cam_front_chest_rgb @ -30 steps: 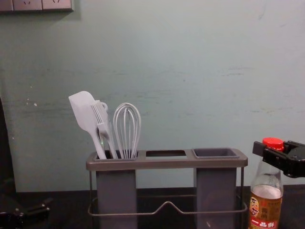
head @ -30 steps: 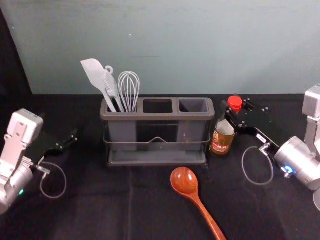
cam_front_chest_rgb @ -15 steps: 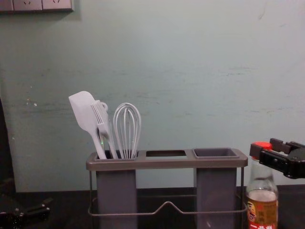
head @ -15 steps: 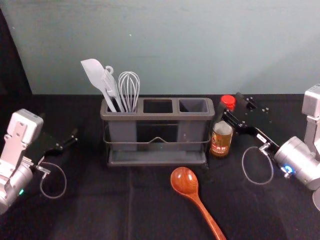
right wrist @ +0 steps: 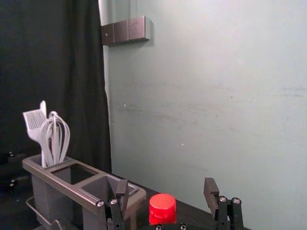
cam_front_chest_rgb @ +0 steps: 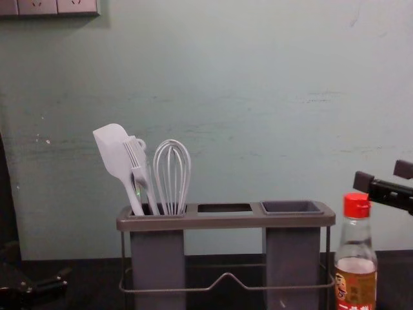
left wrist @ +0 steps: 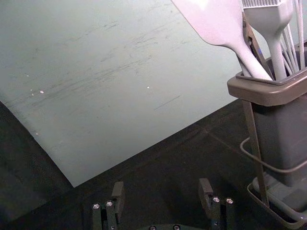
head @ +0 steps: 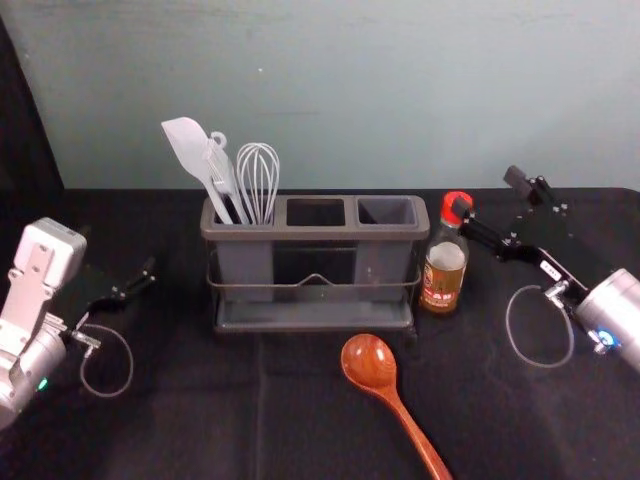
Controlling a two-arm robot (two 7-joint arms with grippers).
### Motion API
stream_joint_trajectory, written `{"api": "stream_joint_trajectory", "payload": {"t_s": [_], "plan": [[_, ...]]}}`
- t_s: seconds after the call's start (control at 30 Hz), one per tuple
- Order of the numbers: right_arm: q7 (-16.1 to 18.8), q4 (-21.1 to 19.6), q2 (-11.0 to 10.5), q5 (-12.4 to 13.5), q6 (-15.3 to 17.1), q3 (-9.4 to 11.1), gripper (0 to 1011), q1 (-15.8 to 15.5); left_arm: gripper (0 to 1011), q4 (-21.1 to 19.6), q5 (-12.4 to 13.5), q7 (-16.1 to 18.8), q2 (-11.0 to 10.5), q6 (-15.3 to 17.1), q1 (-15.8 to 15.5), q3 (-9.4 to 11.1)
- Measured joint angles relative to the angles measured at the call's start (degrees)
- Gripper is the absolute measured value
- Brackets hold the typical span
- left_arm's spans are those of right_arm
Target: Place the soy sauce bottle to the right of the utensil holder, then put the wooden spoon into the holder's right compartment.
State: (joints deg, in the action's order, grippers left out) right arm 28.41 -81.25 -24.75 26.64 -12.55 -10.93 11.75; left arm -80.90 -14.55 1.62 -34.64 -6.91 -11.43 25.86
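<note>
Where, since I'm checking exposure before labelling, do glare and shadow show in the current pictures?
Head view: highlights on the wooden spoon's bowl; left wrist view: glare whitening part of the spatula; chest view: soft shadow below the wall sockets; right wrist view: deep darkness on the curtain.

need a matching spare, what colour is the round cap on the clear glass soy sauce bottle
The round cap is bright red, seen best in the chest view.

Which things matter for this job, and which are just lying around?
For the job:
soy sauce bottle
wooden spoon
utensil holder
right gripper, open near the bottle's cap

Just there:
spatula, brush, whisk in the left compartment
left gripper, parked at left
</note>
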Motion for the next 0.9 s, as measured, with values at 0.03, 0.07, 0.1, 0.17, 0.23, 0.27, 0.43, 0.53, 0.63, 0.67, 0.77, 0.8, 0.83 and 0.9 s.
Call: {"api": "stream_joint_trajectory", "payload": {"t_s": [0.03, 0.07, 0.1, 0.17, 0.23, 0.27, 0.43, 0.53, 0.63, 0.67, 0.77, 0.8, 0.83, 0.9], "plan": [[-0.3, -1.1, -0.2, -0.1, 0.0, 0.3, 1002, -0.6, 1011, 0.0, 0.0, 0.0, 0.0, 0.0, 0.0, 0.0], [-0.4, -1.6, -0.4, -0.1, 0.0, 0.4, 1002, -1.0, 1011, 0.0, 0.0, 0.0, 0.0, 0.0, 0.0, 0.0], [-0.5, -2.3, -0.5, -0.1, 0.1, 0.6, 1002, -1.4, 1011, 0.0, 0.0, 0.0, 0.0, 0.0, 0.0, 0.0], [-1.4, -4.9, -1.0, -0.6, 0.5, 1.0, 1002, -3.1, 1012, 0.0, 0.0, 0.0, 0.0, 0.0, 0.0, 0.0], [-2.1, -6.5, -1.3, -1.0, 0.8, 1.2, 1002, -4.2, 1011, 0.0, 0.0, 0.0, 0.0, 0.0, 0.0, 0.0], [-2.4, -7.4, -1.4, -1.3, 1.1, 1.3, 1002, -4.8, 1012, 0.0, 0.0, 0.0, 0.0, 0.0, 0.0, 0.0], [-4.0, -13.2, -2.8, -3.4, 3.3, 1.1, 1002, -9.1, 1011, 0.0, 0.0, 0.0, 0.0, 0.0, 0.0, 0.0], [-4.5, -15.0, -3.2, -4.6, 4.1, 0.7, 1003, -10.8, 1011, 0.0, 0.0, 0.0, 0.0, 0.0, 0.0, 0.0], [-4.9, -16.9, -3.5, -6.1, 4.9, -0.1, 1002, -12.7, 1011, 0.0, 0.0, 0.0, 0.0, 0.0, 0.0, 0.0], [-5.2, -17.6, -3.5, -6.7, 5.1, -0.5, 1002, -13.5, 1011, 0.0, 0.0, 0.0, 0.0, 0.0, 0.0, 0.0], [-5.3, -18.7, -3.2, -7.6, 5.3, -1.4, 1002, -14.9, 1012, 0.0, 0.0, 0.0, 0.0, 0.0, 0.0, 0.0], [-5.3, -18.8, -3.1, -7.8, 5.3, -1.7, 1002, -15.2, 1012, 0.0, 0.0, 0.0, 0.0, 0.0, 0.0, 0.0], [-5.4, -19.0, -3.0, -8.0, 5.3, -1.9, 1002, -15.5, 1011, 0.0, 0.0, 0.0, 0.0, 0.0, 0.0, 0.0], [-5.4, -19.2, -2.6, -8.4, 5.3, -2.5, 1003, -16.0, 1011, 0.0, 0.0, 0.0, 0.0, 0.0, 0.0, 0.0]]}}
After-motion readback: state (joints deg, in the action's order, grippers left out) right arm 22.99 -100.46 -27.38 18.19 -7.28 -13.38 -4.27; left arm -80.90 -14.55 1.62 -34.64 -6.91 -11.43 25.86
